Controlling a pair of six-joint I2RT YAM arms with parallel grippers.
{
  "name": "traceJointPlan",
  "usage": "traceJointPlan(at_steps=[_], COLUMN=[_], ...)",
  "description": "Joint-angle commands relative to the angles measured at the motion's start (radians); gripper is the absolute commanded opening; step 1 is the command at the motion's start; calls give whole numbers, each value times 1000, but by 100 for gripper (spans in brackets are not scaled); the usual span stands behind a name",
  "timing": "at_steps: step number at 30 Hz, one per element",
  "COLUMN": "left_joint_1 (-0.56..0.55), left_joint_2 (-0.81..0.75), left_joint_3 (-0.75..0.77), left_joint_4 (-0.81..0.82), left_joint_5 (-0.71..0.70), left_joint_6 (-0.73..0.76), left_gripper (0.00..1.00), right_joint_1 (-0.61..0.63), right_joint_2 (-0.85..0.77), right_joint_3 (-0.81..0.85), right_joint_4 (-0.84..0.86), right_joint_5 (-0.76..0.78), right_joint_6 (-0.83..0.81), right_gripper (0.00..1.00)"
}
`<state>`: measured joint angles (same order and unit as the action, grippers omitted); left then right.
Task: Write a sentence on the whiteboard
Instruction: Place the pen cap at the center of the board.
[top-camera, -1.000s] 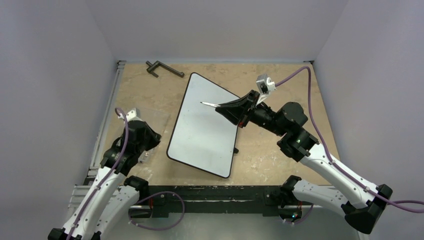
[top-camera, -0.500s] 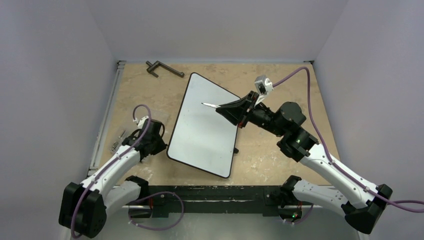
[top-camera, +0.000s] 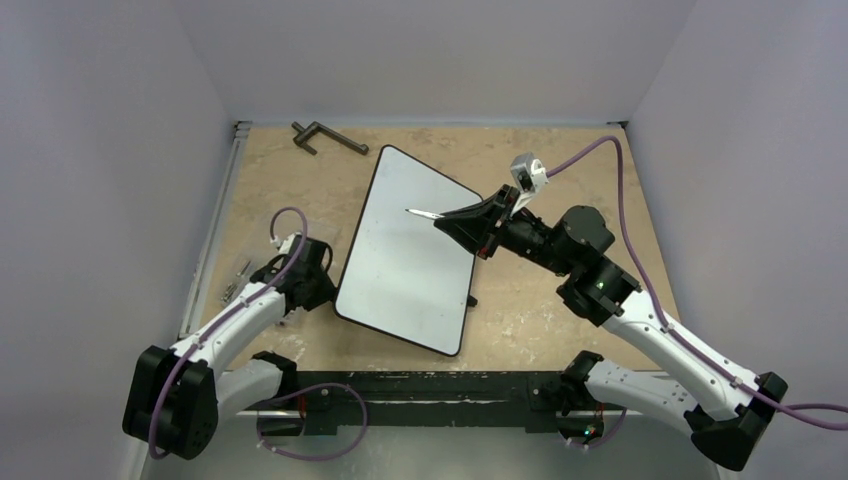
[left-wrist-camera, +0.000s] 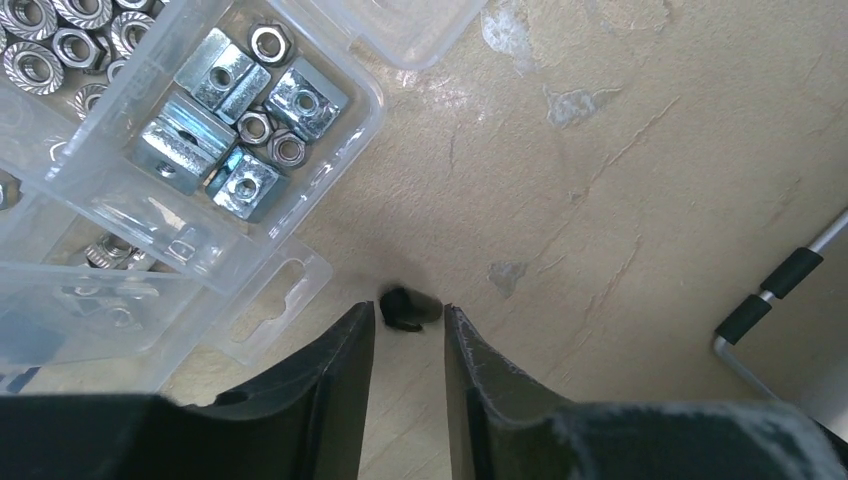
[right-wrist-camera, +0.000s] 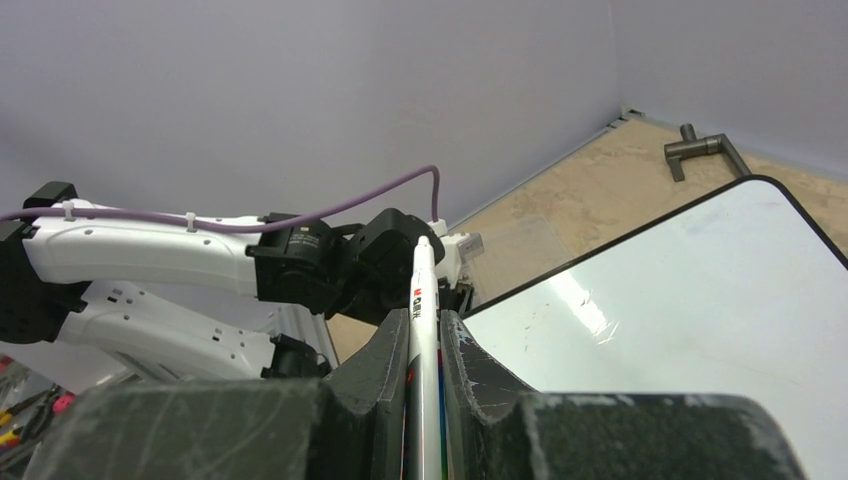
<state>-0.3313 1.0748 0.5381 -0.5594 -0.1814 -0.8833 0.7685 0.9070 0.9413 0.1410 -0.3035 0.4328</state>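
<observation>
The whiteboard (top-camera: 405, 260) lies tilted in the middle of the table, and its face shows no lettering; no sentence is visible. It also shows in the right wrist view (right-wrist-camera: 700, 300). My right gripper (top-camera: 442, 217) is shut on a white marker (top-camera: 422, 212) and holds it above the board's upper part; the wrist view shows the marker (right-wrist-camera: 423, 290) clamped between the jaws (right-wrist-camera: 425, 322). My left gripper (top-camera: 318, 292) is low at the board's lower left corner. Its jaws (left-wrist-camera: 410, 322) stand slightly apart, and a small black cap (left-wrist-camera: 408, 308) lies on the table at their tips.
A clear plastic box of nuts and screws (left-wrist-camera: 150, 150) lies left of my left gripper, near the table's left edge (top-camera: 235, 282). A dark metal handle tool (top-camera: 325, 137) lies at the back left. A metal wire leg with black sleeves (left-wrist-camera: 780, 285) is on the right of the left wrist view.
My left arm has swung down and toward the board's lower left corner, uncovering the plastic box. My right gripper with the marker has barely moved.
</observation>
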Motion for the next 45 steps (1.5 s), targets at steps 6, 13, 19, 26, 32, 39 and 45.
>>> traceJointPlan(at_steps=[6,13,19,26,32,39,45], left_joint_1=[8,8,8,21,31,76,105], left_joint_2=[-67,-186,-249,-173,61,350,545], left_joint_3=[30,189,331,505,741,945,1076], left_joint_4=[0,-131,-97,-47,-110,-189,-212], left_joint_5=[-40,-113,-15,180,444,526,585], left_joint_6=[11,147,292,424,541,583,588], left_gripper=[38,51,54,63,59,58,47], right_joint_1=[2,2,2,1,2,2,1], right_joint_2=[-16,-24,-32,-51,-69,-97,-151], right_joint_3=[-3,0,6,13,9,9,3], right_joint_4=[11,-3,-24,-60,-62,-103,-139], right_joint_5=[17,26,45,63,68,79,98], right_joint_6=[-18,-28,-40,-51,-57,-71,-84], right_gripper=[0,0,0,0,0,0,0])
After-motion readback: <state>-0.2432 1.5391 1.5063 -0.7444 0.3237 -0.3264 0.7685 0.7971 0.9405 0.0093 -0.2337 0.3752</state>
